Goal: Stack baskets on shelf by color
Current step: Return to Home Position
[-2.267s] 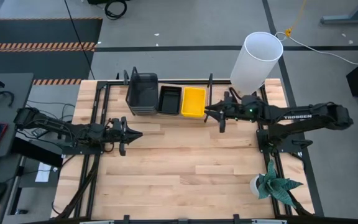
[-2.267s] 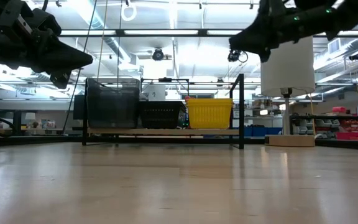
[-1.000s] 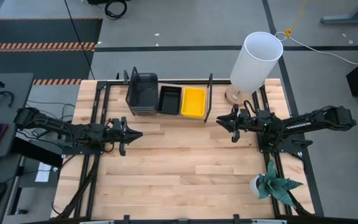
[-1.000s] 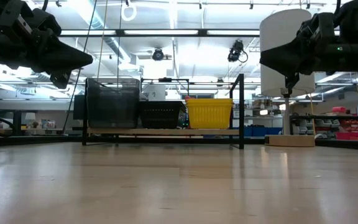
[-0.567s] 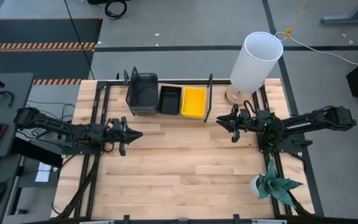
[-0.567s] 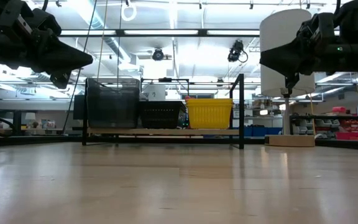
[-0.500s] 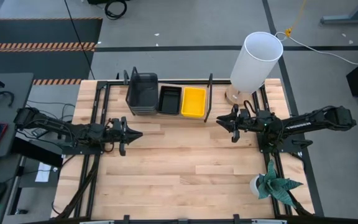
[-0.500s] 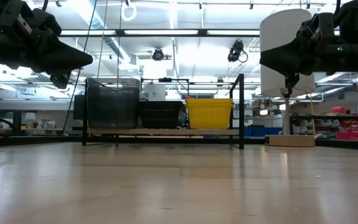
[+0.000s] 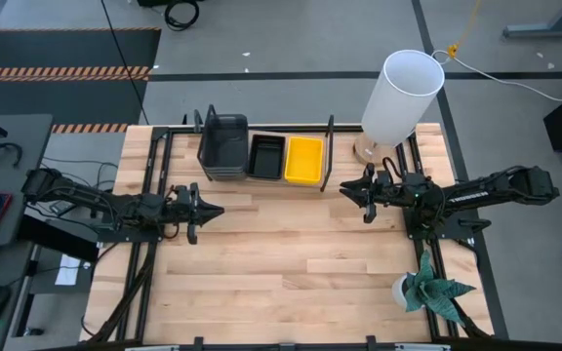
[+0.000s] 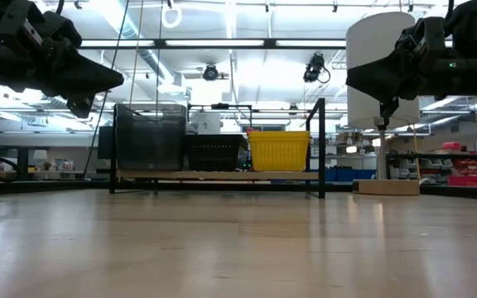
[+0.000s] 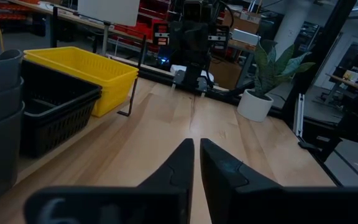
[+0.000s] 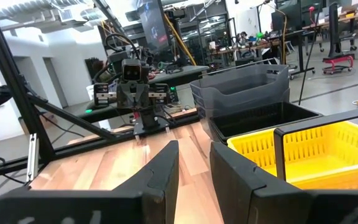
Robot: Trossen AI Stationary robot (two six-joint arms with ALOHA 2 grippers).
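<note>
Three basket stacks (image 9: 266,156) sat on the shelf (image 10: 222,175); left gripper (image 9: 218,210) empty, closed; right gripper (image 9: 344,192) empty, narrowly parted.

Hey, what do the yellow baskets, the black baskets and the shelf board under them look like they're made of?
Yellow baskets: most likely plastic, bright and matte, with walls moulded into a fine lattice.
Black baskets: probably plastic as well, matte, with open mesh walls.
Shelf board: looks like pale wood with a smooth face; the grain is too faint to confirm.
</note>
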